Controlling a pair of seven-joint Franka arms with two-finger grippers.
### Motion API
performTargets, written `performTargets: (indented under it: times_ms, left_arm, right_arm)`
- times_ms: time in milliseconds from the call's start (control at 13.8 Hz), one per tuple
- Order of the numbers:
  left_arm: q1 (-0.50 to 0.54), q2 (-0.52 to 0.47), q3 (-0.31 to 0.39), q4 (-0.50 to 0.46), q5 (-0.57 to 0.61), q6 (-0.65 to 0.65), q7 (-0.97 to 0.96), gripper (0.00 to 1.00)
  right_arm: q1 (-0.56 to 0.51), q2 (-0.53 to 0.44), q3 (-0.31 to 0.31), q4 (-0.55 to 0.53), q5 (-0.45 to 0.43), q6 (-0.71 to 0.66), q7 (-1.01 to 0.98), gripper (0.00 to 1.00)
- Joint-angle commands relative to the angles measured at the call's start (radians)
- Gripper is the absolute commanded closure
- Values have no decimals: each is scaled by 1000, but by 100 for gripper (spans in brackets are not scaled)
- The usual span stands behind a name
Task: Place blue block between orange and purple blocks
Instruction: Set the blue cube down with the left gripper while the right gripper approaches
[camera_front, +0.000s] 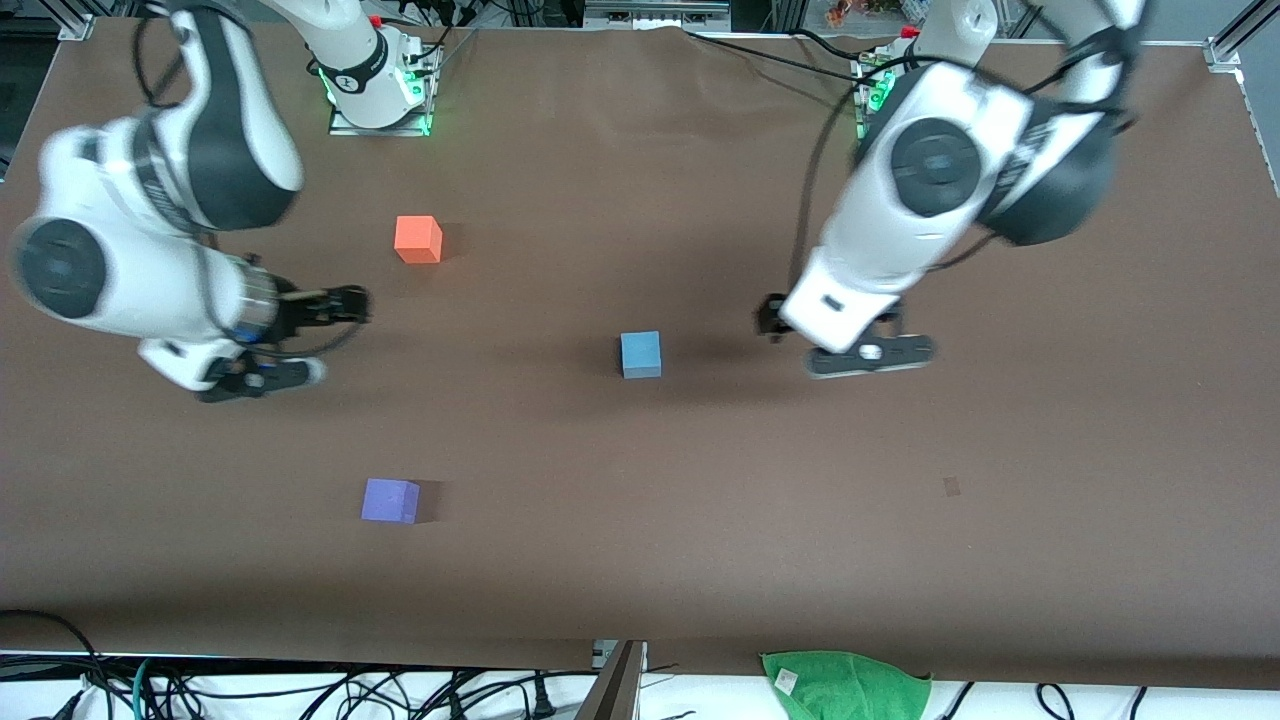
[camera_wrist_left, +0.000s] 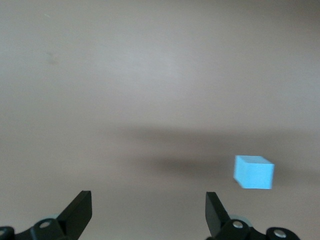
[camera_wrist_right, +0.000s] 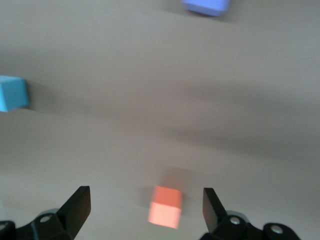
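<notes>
Now both pairs of fingers stand wide apart and hold nothing. Left gripper (camera_wrist_left: 147, 212) hangs over bare worktop (camera_front: 900, 520), beside the blue block (camera_front: 641, 354). Right gripper (camera_wrist_right: 145, 210) hangs near the orange block (camera_front: 418, 239). Blue block rests mid-worktop, well apart from orange and from the purple block (camera_front: 390, 500), which lies nearest the front camera.
</notes>
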Motion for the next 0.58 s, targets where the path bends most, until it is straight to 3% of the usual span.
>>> performTargets:
  times_ms: [0, 218, 508]
  left_arm:
    - [127, -87, -12, -27, 13, -63, 191, 0]
    - [234, -140, -13, -25, 13, -118, 369, 0]
    - [282, -200, 11, -42, 3, -157, 550, 0]
  right_arm:
    - [104, 42, -3, -39, 54, 134, 141, 1]
    - [262, 133, -4, -36, 60, 343, 371, 1]
    - [394, 238, -4, -30, 60, 566, 520, 0]
